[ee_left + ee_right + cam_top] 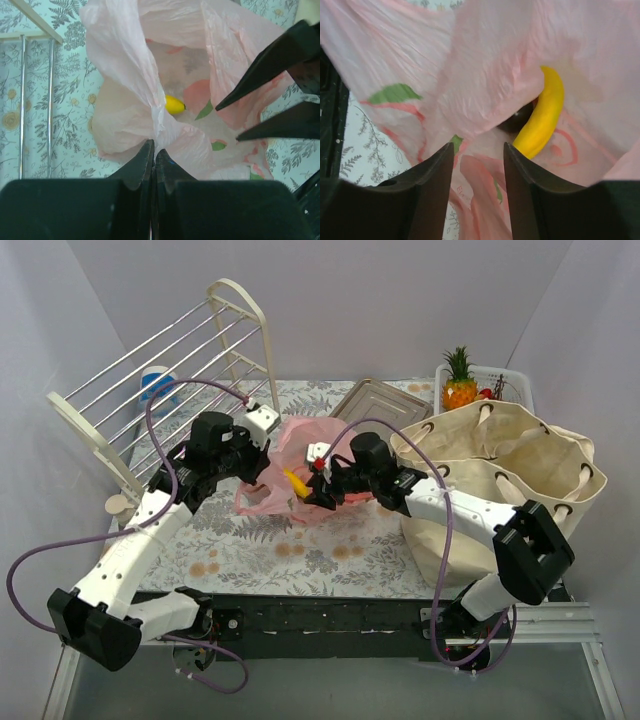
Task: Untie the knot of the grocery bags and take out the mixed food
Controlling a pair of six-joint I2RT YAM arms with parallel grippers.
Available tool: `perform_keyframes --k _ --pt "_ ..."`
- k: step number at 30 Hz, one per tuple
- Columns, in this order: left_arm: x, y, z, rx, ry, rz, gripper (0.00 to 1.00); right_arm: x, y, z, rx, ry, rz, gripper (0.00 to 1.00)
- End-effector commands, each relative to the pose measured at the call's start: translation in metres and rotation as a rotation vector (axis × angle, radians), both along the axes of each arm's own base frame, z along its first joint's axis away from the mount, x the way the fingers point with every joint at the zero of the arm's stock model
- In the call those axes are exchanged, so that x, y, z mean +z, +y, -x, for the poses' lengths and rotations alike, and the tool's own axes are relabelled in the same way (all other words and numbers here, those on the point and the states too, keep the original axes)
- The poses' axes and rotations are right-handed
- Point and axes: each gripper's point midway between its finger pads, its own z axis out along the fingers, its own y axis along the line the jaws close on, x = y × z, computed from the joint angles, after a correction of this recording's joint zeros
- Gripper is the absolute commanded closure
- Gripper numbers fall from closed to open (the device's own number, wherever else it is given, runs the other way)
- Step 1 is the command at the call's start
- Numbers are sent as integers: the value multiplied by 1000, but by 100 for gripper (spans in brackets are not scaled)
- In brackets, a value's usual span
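Note:
The pink plastic bag [270, 485] lies open on the table's middle, with a yellow banana [296, 480] showing at its mouth. My left gripper [264, 452] is shut on a fold of the bag's film [150, 100], pinched at my fingertips [154, 150]. The banana's tip [175, 105] shows inside. My right gripper [316, 486] is open at the bag's mouth; in the right wrist view [479, 150] pink film [470, 75] lies between and beyond its fingers, with the banana [545, 115] just right of them. The beige canvas tote [510, 470] stands at the right. A pineapple [459, 380] sits in the back right.
A white slotted basket [510, 375] holds the pineapple and small red items. A metal tray [375, 400] lies behind the bag. A wire rack [170, 380] leans at the back left with a blue-and-white tub [155, 385] behind it. My right gripper's fingers [270, 75] show in the left wrist view.

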Motion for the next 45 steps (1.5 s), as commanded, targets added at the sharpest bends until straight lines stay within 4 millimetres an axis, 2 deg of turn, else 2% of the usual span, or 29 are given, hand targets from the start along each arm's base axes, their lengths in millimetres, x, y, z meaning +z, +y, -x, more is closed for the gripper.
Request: perform_keyframes --k 1,3,4,7,8,10,11,13,14,15,16,17,18,19,22,25,27,30,35,36,38,39,41,42,43,44,45 --pt "-19 17 22 -10 24 -77 100 -65 -18 -1 -90 34 126 51" --pt "-22 23 27 -27 -7 -115 100 -81 -38 -2 -156 7 187 52" --pt "-32 26 32 -29 5 -135 100 -94 -54 7 -154 -6 227 51" --pt "-44 30 41 -53 12 -159 100 -114 -78 20 -169 -25 279 49" --pt "-56 31 46 -63 37 -170 100 -105 -79 16 -179 -60 261 48" --pt "-63 29 52 -96 54 -170 100 -93 -76 8 -198 -103 234 48" --pt "-67 30 55 -100 63 -171 100 -76 -67 -4 -209 -152 196 48" --pt "-66 28 57 -113 73 -166 100 -60 -56 -14 -200 -179 160 47" --pt "-66 27 56 -116 77 -165 100 -48 -42 -21 -175 -187 129 47" --pt "-60 26 55 -117 67 -158 100 -45 -36 -25 -169 -192 120 48" --pt "-58 24 54 -118 65 -149 100 -51 -29 -30 -159 -180 124 48" --pt "-57 21 53 -103 81 -126 100 -37 -17 -35 -146 -187 87 49" --pt "-53 18 53 -101 85 -107 100 -34 -9 -38 -156 -162 64 49" --pt "-51 14 55 -107 99 -81 100 -42 -3 -41 -157 -138 67 49" --pt "-45 6 53 -83 136 -25 100 -40 12 -48 -188 -123 31 49" --pt "-40 -1 51 -67 163 22 100 -59 20 -63 -257 -116 71 46" --pt "-37 -5 54 -80 175 46 100 -64 22 -75 -303 -116 87 43" --pt "-35 -5 56 -87 176 49 100 -72 25 -98 -383 -139 111 32" --pt "-40 -2 57 -87 168 28 100 -99 25 -117 -437 -159 166 29" --pt "-43 -1 57 -87 170 25 100 -102 25 -117 -433 -167 175 41" --pt "-45 0 57 -82 172 20 100 -107 22 -117 -416 -191 196 54" --pt "-47 1 57 -78 172 15 100 -106 20 -117 -402 -216 205 65" --pt "-49 7 54 -57 154 -10 100 -91 16 -116 -392 -239 187 74" --pt "-50 10 53 -50 146 -22 100 -93 5 -115 -386 -241 205 84" --pt "-55 13 53 -41 145 -39 100 -74 0 -111 -370 -271 183 88" --pt "-58 21 49 -8 135 -70 100 -68 -5 -106 -348 -285 178 92" --pt "-62 26 49 -15 117 -106 100 -79 -21 -98 -344 -282 210 95"
